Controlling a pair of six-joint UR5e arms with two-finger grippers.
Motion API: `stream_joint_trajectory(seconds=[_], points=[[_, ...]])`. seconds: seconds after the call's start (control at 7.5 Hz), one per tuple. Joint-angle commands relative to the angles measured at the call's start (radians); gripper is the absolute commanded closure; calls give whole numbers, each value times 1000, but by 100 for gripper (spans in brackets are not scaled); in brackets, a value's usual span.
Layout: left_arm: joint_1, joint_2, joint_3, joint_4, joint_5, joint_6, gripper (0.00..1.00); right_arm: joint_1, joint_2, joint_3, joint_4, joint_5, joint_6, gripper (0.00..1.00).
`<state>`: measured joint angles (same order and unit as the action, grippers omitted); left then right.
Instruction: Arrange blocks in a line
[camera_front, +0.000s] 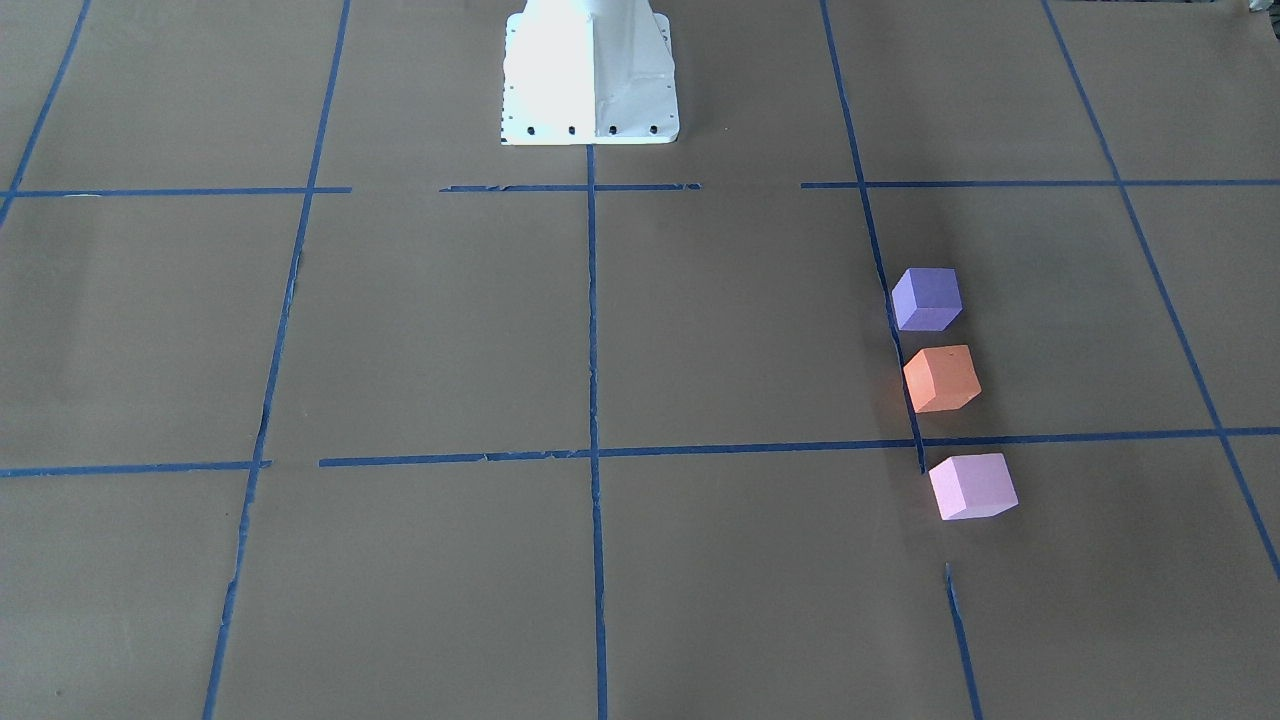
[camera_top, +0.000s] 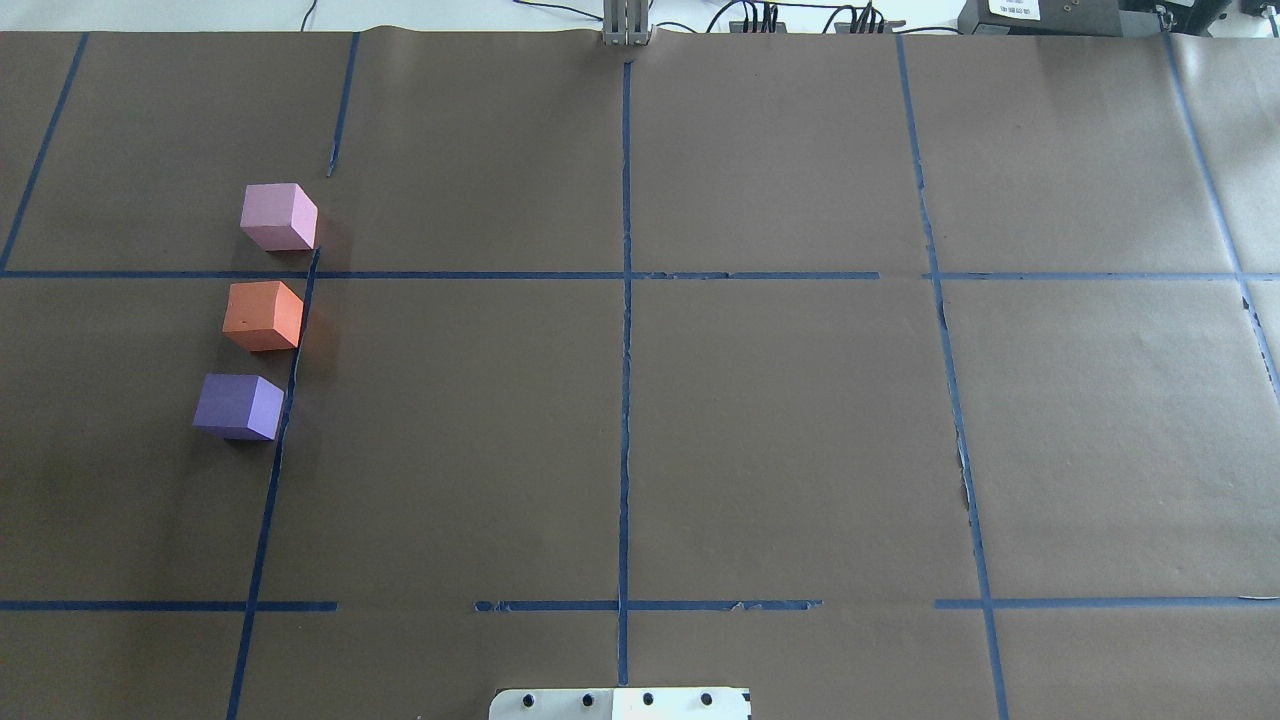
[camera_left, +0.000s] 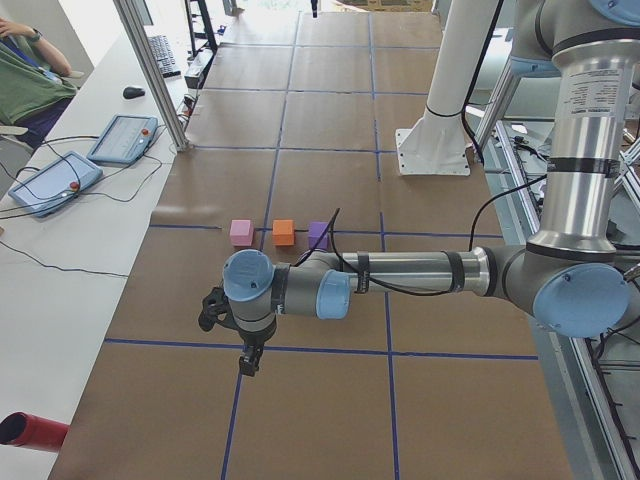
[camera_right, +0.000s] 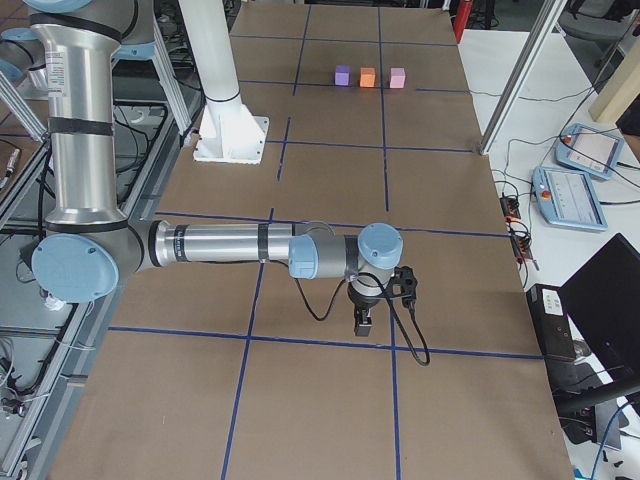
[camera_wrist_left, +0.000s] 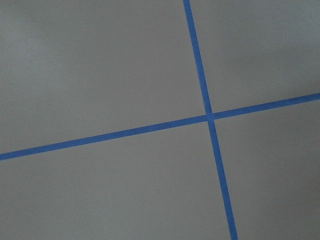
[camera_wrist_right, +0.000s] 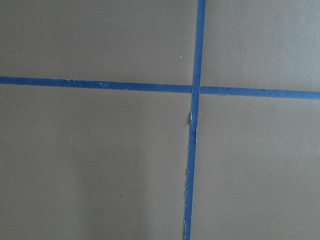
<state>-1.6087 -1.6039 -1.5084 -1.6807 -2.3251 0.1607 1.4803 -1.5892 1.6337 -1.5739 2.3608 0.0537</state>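
Observation:
Three cubes stand in a row along a blue tape line on my left side of the table: the violet-purple block nearest me, the orange block in the middle, the light pink block farthest. They also show in the front view as purple, orange and pink. Small gaps separate them. My left gripper hangs over the table's left end, apart from the blocks. My right gripper hangs over the right end. I cannot tell whether either is open or shut.
Brown paper with a grid of blue tape lines covers the table. The white robot base stands at the table's near middle. Both wrist views show only paper and crossing tape. Teach pendants and cables lie on the operators' side bench.

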Motion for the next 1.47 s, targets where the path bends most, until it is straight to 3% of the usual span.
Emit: stream_joint_trajectory(seconds=[0.0,0.4,1.33], points=[[1,-2,-12,16,-2,-18,0,0,0,0,-2,0,0,0],[1,-8,-22,100,-5,-69,0,0,0,0,0,0,0,0],[1,-4,-46,102,-7,-69,0,0,0,0,0,0,0,0]])
